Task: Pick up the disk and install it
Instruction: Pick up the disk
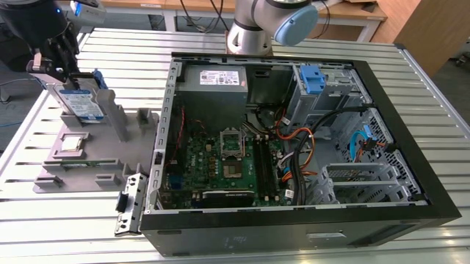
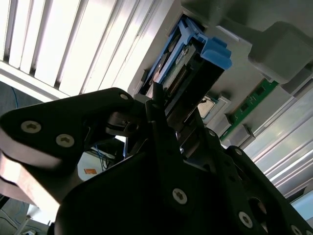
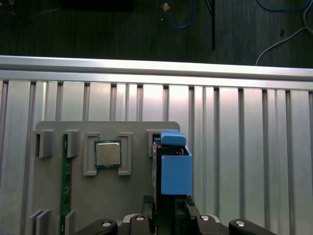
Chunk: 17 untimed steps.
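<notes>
The disk (image 1: 79,102) stands upright in a slot at the far corner of the grey fixture (image 1: 81,165), on the exterior view's left; the gripper (image 1: 66,77) has its jaws clamped on the disk's top edge.

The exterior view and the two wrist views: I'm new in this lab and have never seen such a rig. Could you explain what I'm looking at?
The grey machine with the blue cap behind the case is a robot arm, and the black gripper serves as its hand. The exterior view comes from a camera off the arm, overlooking the slatted metal table. Both wrist views come from cameras riding on the arm, so they look past the gripper.

On the table lie an open computer case and a grey holder. The holder carries a processor chip, a green circuit board and the disk, a silver drive with a blue bracket, standing upright. The gripper is at the disk's top edge and grips it.
</notes>
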Motion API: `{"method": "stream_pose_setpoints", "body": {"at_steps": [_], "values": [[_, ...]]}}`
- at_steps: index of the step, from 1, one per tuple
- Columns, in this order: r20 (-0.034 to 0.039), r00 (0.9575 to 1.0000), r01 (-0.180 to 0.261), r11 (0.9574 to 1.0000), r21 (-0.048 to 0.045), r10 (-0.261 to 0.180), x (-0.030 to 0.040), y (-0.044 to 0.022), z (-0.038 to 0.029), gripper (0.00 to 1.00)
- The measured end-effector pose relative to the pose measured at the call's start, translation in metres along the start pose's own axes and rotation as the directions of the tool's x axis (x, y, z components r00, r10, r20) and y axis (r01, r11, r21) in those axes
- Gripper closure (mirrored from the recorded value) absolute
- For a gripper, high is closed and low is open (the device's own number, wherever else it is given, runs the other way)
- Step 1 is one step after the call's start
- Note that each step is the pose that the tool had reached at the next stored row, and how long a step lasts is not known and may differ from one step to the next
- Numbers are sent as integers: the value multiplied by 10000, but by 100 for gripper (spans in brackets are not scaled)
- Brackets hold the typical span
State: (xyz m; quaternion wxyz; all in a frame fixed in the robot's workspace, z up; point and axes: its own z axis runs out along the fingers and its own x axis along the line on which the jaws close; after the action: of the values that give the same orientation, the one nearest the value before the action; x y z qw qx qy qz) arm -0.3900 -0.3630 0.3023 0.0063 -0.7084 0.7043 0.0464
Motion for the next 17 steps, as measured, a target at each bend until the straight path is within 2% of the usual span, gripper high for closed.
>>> {"method": "stream_pose_setpoints", "body": {"at_steps": [5,17], "values": [[-3,10000,-1,10000,-5,1,-4,4,-61,65],[-2,10000,-1,10000,-4,1,-5,4,-64,65]]}}
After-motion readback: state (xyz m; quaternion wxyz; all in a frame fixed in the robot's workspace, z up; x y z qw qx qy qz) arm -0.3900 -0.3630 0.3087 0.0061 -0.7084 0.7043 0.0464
